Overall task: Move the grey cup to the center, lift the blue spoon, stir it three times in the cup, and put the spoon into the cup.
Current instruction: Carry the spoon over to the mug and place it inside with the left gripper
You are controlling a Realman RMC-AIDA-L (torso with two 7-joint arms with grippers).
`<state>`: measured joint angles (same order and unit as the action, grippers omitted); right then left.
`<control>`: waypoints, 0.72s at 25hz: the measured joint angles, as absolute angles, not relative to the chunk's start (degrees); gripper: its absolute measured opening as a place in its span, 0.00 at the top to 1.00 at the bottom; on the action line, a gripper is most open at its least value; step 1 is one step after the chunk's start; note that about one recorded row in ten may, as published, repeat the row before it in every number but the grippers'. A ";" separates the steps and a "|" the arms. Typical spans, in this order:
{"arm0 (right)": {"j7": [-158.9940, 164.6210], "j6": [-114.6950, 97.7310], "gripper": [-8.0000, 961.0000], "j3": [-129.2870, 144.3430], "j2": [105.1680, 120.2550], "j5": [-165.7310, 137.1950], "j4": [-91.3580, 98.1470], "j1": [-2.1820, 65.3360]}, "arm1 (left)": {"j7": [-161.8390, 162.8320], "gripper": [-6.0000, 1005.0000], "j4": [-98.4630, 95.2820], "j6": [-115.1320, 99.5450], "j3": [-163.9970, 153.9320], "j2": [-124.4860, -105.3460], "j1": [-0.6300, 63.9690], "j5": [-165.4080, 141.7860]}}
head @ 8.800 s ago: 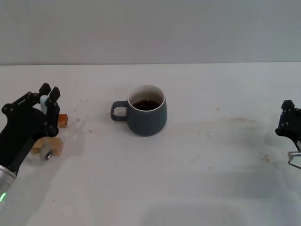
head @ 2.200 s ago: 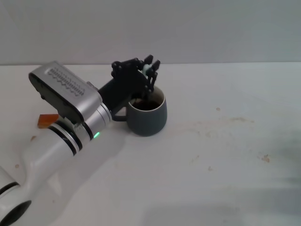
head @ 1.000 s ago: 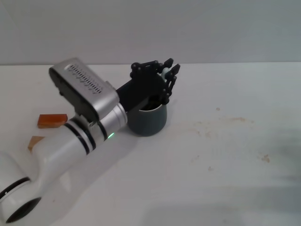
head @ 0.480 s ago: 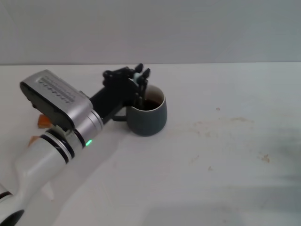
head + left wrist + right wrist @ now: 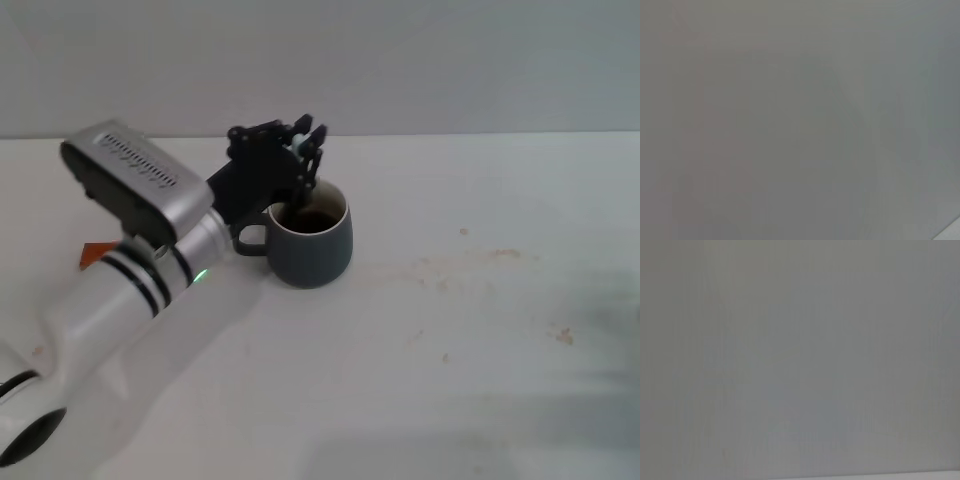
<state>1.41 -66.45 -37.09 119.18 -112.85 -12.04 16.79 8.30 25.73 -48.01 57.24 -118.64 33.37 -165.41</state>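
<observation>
White matte table (image 5: 480,330) — rounded grey cup (image 5: 311,247) under left hand (image 5: 304,150).

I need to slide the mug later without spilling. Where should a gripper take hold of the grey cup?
Grip the grey cup by its loop handle, which sticks out on the robot's left, and come in from that side. The cup stands upright with dark liquid inside, so keep it level. The left gripper is above the rim.
</observation>
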 joint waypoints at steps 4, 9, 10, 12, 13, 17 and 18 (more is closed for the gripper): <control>1.41 -66.44 0.99 -37.09 119.18 -112.83 -12.04 16.88 | 8.74 0.85 25.66 -47.85 55.32 -118.79 35.43 -165.29; 1.41 -66.40 0.99 -37.09 119.18 -112.70 -11.95 16.86 | 8.84 0.85 27.99 -47.85 52.52 -118.87 35.26 -165.15; 1.41 -66.40 0.99 -37.09 119.18 -112.68 -11.91 16.83 | 8.86 0.85 28.84 -47.87 51.98 -118.83 34.76 -165.15; 1.41 -66.39 0.99 -37.09 119.18 -112.68 -11.88 16.82 | 8.87 0.85 30.40 -47.93 51.46 -118.66 33.29 -165.17; 1.41 -66.39 0.99 -37.09 119.18 -112.68 -11.88 16.82 | 8.87 0.85 30.40 -47.93 51.46 -118.66 33.29 -165.17; 1.41 -66.36 0.99 -37.09 119.18 -112.75 -11.81 17.08 | 8.30 0.84 32.78 -48.20 52.42 -118.20 28.83 -165.32; 1.41 -66.36 0.99 -37.09 119.18 -112.75 -11.81 17.08 | 8.30 0.84 32.78 -48.20 52.42 -118.20 28.83 -165.32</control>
